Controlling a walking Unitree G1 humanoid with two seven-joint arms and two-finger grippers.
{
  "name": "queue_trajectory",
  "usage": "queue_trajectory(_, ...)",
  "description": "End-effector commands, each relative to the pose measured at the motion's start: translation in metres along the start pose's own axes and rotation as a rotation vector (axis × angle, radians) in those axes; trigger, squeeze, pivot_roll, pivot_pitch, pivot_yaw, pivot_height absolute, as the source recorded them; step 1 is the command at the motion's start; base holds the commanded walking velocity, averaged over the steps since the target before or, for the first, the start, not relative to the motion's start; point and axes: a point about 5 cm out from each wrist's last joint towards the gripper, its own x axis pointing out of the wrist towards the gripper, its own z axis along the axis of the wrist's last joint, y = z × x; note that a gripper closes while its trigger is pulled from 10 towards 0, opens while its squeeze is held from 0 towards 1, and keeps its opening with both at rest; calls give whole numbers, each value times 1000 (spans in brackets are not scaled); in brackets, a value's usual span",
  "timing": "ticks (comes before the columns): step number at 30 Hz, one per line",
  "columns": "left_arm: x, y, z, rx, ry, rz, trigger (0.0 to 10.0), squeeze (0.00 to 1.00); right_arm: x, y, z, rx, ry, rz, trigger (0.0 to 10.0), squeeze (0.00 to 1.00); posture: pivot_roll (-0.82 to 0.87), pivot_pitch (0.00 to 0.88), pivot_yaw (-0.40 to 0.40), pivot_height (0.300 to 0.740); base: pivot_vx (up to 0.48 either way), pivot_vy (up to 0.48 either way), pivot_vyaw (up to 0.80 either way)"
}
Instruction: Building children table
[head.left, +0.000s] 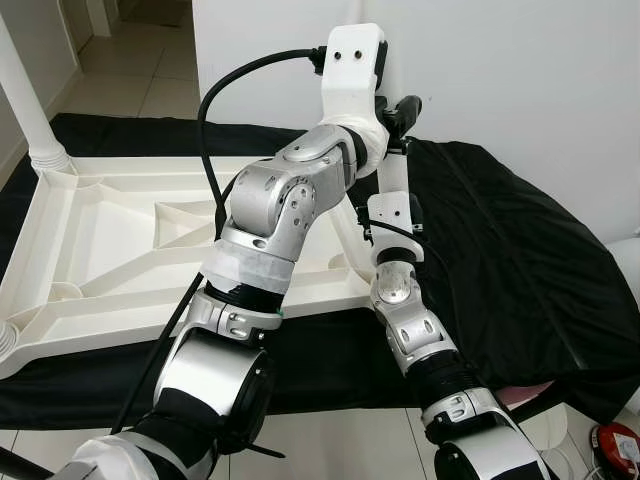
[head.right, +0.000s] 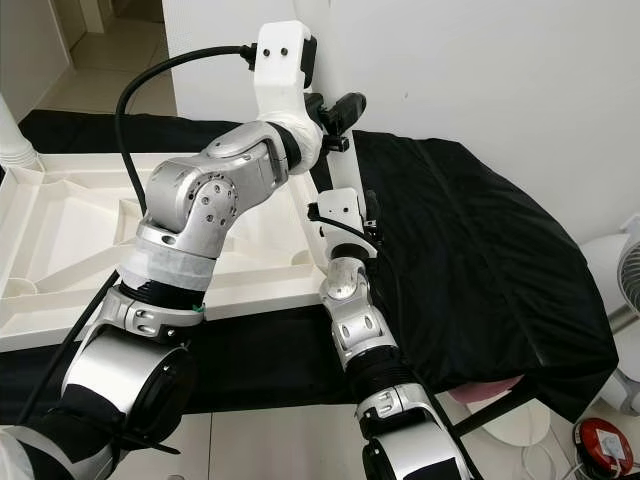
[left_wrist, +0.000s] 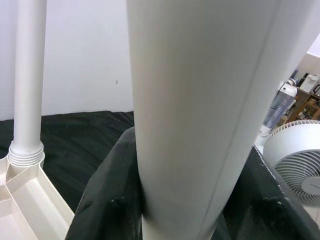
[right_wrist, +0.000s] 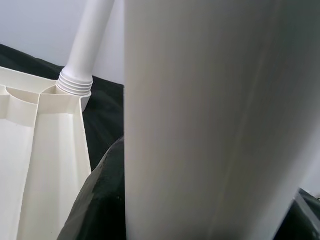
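Plastic through and through, by the look of it: the leg (left_wrist: 200, 100) is a pale, smooth, slightly tapering tube, probably hollow, so light and stiff, but slick under hard fingers. A grip that is too loose would let it slide or spin. The left hand (left_wrist: 185, 212) is clamped on it, one black finger pressed against each side. The right hand (right_wrist: 200, 215) seems to grip the same tube lower down, with a dark finger hard against one side and a sliver of the other at the far edge. Both arms reach to the near right corner of the table top (head.left: 100, 250), which lies upside down, ribs up, on the surface (head.left: 500, 250) draped in black cloth.

Holding it by the plain shaft, as now, looks right. The threaded end should stay free, and the tube must stay upright over its socket or the thread may cross. I cannot see the socket itself, as the arms hide it.

A fitted leg (head.left: 25, 90) stands upright in its ribbed collar at the far left corner, well apart from the hands and no hindrance. The white wall (head.left: 500, 80) rises behind the table top's far edge, well away from the working corner. A black cable (head.left: 215, 90) loops from the left wrist over the table top and could snag as that wrist turns. A white fan (left_wrist: 295, 165) stands off to the robot's right, beyond the surface
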Motion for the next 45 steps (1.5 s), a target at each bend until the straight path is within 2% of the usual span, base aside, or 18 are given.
queue_trajectory(1,7,-28,3,-1,-6,-145,10000,0,1,4,4,-2,-9,13,0,0,10,0,-75,740,0,0,0)
queue_trajectory(5,8,-37,2,14,-8,-193,10000,0,1,2,1,17,16,3,0,0,-3,0,-63,740,0,0,0)
queue_trajectory(6,7,-40,3,0,-18,-220,10000,0,2,1,1,23,24,-2,10000,0,-6,0,-57,740,0,0,0)
queue_trajectory(7,6,-43,3,-13,-26,-237,10000,0,3,0,0,26,29,-6,10000,0,-6,0,-57,740,0,0,0)
queue_trajectory(8,5,-45,3,-31,-30,-259,10000,1000,3,-1,0,29,32,-10,10000,0,-9,0,-54,740,0,0,0)
queue_trajectory(18,-4,-56,6,-72,-48,-371,10000,1000,6,-9,-4,91,71,-49,10000,0,-26,0,-17,740,0,0,0)
queue_trajectory(19,-5,-56,7,-73,-52,-386,10000,427,7,-11,-5,101,77,-55,10000,0,-26,0,-17,740,0,0,0)
queue_trajectory(20,-5,-56,7,-73,-52,-386,10000,427,7,-11,-5,101,77,-55,10000,0,-26,0,-17,740,0,0,0)
queue_trajectory(21,-5,-55,8,-89,-56,-398,10000,0,7,-12,-5,106,79,-59,10000,0,-26,0,-12,740,0,0,0)
queue_trajectory(27,-12,-49,10,-149,-78,-434,10000,0,8,-14,-6,141,85,-58,10000,0,-23,0,-9,740,0,0,0)
queue_trajectory(30,-27,-43,15,-247,-121,-524,10000,0,10,-19,-8,176,87,-65,10000,0,-17,0,-13,740,0,0,0)
queue_trajectory(34,-34,-40,14,-252,-124,-545,10000,0,11,-21,-9,217,100,-71,10000,0,-15,0,-15,740,0,0,0)
queue_trajectory(37,-38,-32,8,-190,-107,-494,10000,0,12,-24,-8,275,96,-64,10000,0,-3,0,-27,740,0,0,0)
queue_trajectory(39,-44,-12,-2,-62,-105,-387,10000,0,14,-30,-7,395,102,-33,10000,0,9,0,-45,740,0,0,0)
queue_trajectory(40,-44,-12,-2,-62,-105,-387,10000,0,14,-30,-7,395,102,-33,10000,0,9,0,-45,740,0,0,0)
queue_trajectory(41,-47,-5,-6,-10,-105,-351,10000,0,15,-32,-8,446,108,-18,10000,0,9,0,-45,740,0,0,0)
queue_trajectory(44,-54,8,-14,60,-95,-292,10000,0,13,-37,-8,446,76,21,10000,0,18,0,-59,740,0,0,0)
queue_trajectory(45,-60,14,-20,123,-95,-273,10000,0,12,-39,-11,463,74,44,10000,0,18,0,-59,740,0,0,0)
